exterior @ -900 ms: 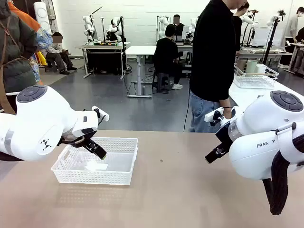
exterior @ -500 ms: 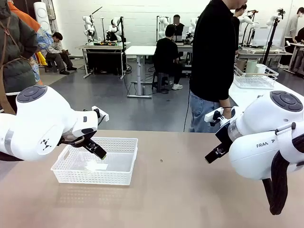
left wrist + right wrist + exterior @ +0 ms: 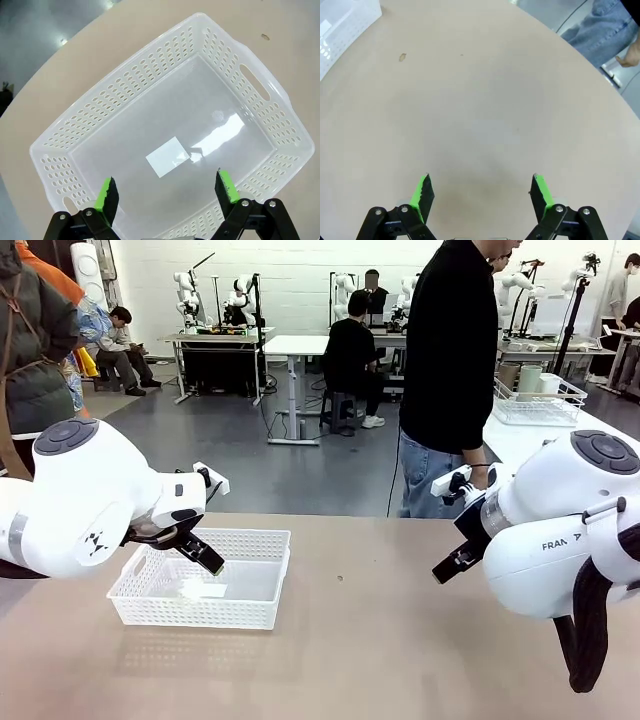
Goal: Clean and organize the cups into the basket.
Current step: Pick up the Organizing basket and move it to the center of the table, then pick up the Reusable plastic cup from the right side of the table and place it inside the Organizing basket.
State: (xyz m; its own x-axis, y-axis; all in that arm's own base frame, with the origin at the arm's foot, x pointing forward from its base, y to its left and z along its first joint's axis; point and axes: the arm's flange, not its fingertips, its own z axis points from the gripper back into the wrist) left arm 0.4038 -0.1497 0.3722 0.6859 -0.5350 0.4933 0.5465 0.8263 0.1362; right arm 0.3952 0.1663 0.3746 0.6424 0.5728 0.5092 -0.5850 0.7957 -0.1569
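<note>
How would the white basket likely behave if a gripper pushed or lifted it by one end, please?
The basket is thin, perforated plastic holding only a flat slip, so it is probably light and would likely slide easily on the smooth table. Lifted by one slot handle, its thin walls may flex a little.

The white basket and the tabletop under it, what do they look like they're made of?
Basket: likely moulded plastic, white, slightly translucent and glossy; light glares off its floor, and the walls carry neat rows of oval holes. Tabletop: smooth matte tan surface with no visible grain, probably laminate, though the look leaves that open.
</note>
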